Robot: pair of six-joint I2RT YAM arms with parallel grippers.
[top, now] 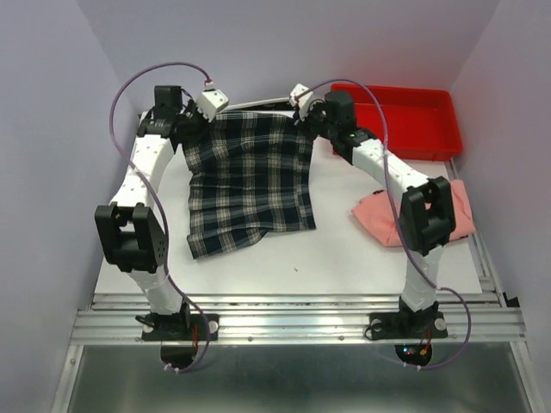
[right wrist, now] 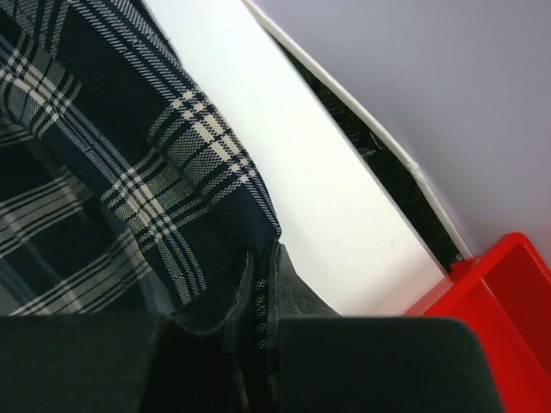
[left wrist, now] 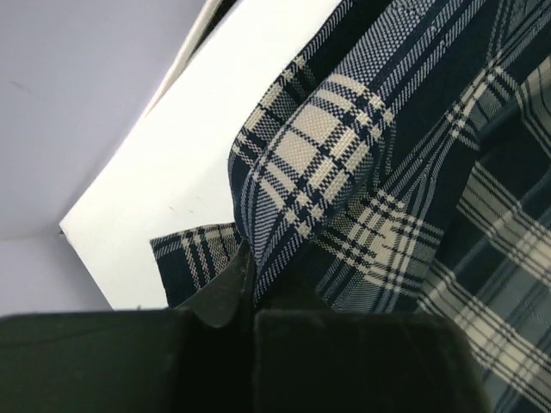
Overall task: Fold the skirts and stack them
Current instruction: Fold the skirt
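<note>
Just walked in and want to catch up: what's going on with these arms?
Both arms are working on the plaid skirt. The left gripper and the right gripper are each shut on a far corner of it, holding that edge near the back of the table, while its near hem lies on the surface. The pink skirt sits apart on the right, untouched, near the red tray. Nothing is stacked yet.
</note>
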